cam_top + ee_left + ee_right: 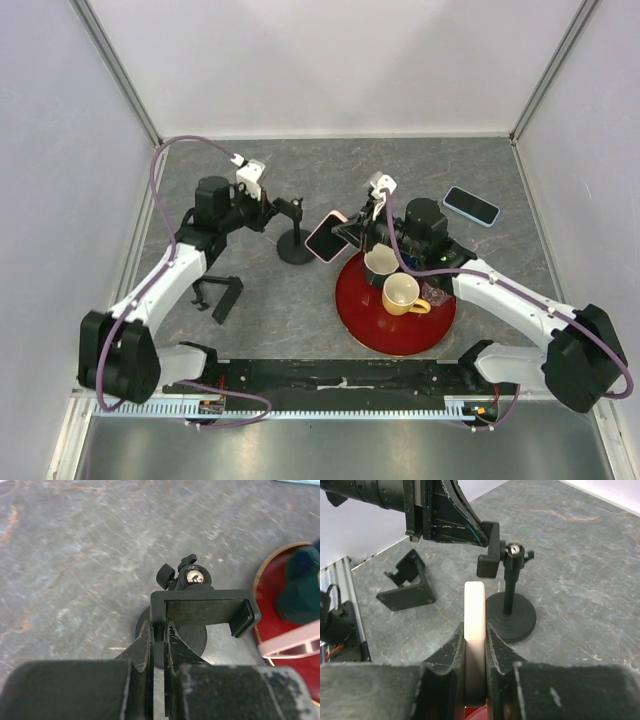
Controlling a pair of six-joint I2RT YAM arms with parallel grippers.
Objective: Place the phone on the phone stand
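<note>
Right gripper [475, 636] pinches the pink-cased, dark-screened phone [326, 237] near the black stand [295, 250].

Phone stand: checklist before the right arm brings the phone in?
1. Phone gripped: ok, the right gripper is shut on its faces.
2. Stand steadied: ok, the left gripper is shut on one end of the cradle.
3. Base flat on the table: ok, the pole stands upright.
4. Path between phone and cradle: ok, nothing lies between them in the right wrist view.
5. Cradle wide enough for the phone: cannot tell.
6. Phone seated: not ok, it hangs apart from the cradle.
</note>
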